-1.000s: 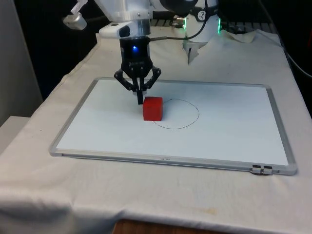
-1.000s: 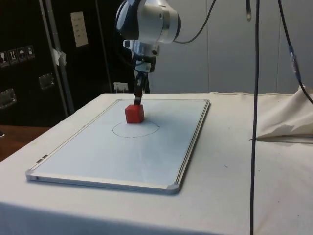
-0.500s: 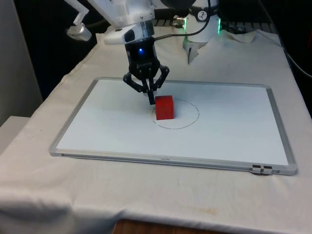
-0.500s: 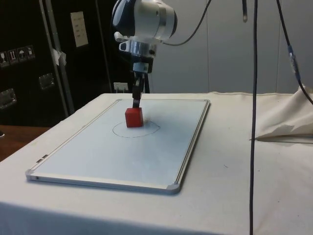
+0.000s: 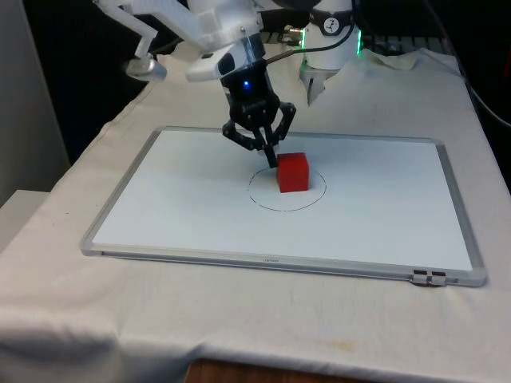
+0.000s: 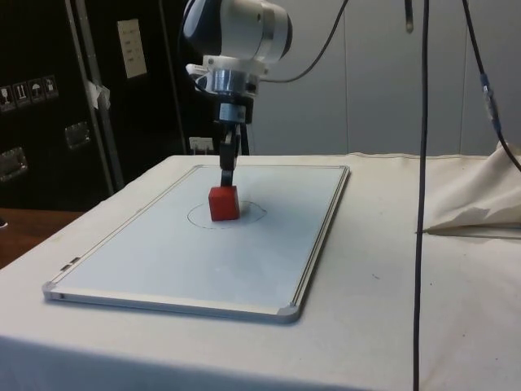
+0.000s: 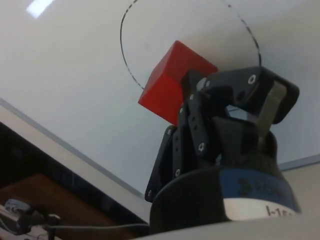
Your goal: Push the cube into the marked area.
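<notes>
I'm seeing the gripper [image 5: 271, 159] with its fingers pressed together, gripping nothing, tips touching the red cube [image 5: 293, 172]. The cube is sitting inside the drawn circle [image 5: 263, 199] on the whiteboard [image 5: 383, 215].

I'm looking at a smooth, faintly glossy white board [image 5: 192, 207] with a brushed silver metal-looking frame; a patch of light glints off it in my wrist view. The solid red cube [image 5: 293, 171] reads matt, with flat even faces. The black two-finger gripper [image 5: 272, 162] looks like hard, slightly shiny plastic. Underneath, a soft, wrinkled white cloth [image 5: 96, 311], matt.
</notes>
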Motion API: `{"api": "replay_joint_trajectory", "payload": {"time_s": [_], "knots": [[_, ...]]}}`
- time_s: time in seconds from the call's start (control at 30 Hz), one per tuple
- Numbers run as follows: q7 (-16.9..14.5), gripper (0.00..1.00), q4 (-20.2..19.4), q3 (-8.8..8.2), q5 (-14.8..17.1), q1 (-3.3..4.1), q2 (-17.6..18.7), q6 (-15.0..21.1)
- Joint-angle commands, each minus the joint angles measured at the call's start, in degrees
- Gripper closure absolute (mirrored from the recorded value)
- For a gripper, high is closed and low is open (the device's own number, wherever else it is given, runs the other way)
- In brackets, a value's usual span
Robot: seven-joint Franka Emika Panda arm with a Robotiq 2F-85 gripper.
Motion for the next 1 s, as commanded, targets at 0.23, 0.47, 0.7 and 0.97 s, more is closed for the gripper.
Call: {"api": "replay_joint_trajectory", "payload": {"time_s": [0.23,0.47,0.7,0.97], "knots": [[2.81,1.00,2.06,-0.86,-1.15,0.46,-0.17,-1.95],[4.64,1.00,3.67,-1.66,-2.29,0.69,-0.74,-2.41],[5.39,1.00,2.86,-2.41,-3.55,0.97,-3.67,-3.44],[7.05,1.00,0.92,-2.58,-5.67,1.09,-8.19,-4.01]]}}
